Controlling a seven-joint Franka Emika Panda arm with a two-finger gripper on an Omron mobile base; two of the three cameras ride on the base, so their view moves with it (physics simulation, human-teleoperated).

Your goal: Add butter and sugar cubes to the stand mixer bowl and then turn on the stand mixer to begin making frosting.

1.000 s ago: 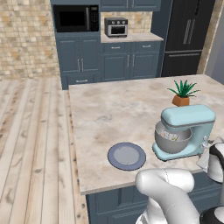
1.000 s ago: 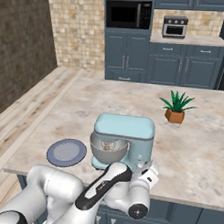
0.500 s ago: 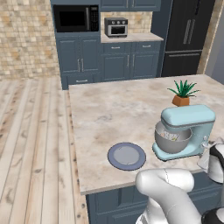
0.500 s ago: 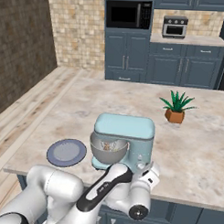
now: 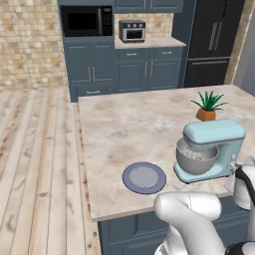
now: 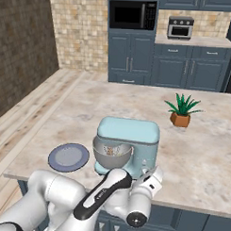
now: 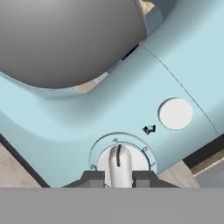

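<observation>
The light blue stand mixer [image 5: 214,144] stands on the island counter near its front edge. Its grey metal stand mixer bowl [image 5: 196,160] sits under the head. Small pale and yellowish bits [image 6: 111,149] lie inside the bowl; I cannot tell the butter from the sugar cubes. In the hand view, the mixer's white speed knob [image 7: 118,162] sits between my two dark fingertips [image 7: 93,179], which press on its sides. My gripper [image 6: 150,172] is shut on the knob at the mixer's side, low by the base. A round white button [image 7: 175,113] sits beside the knob.
A flat blue-grey plate [image 5: 144,178] lies left of the mixer. A potted plant [image 5: 208,106] stands behind it. The counter's front edge [image 5: 149,211] runs just below the plate. Dark blue cabinets, a microwave and a toaster oven line the far wall.
The jaws have come together on the speed knob. The arm has shifted slightly; the mixer and the plate stay where they were.
</observation>
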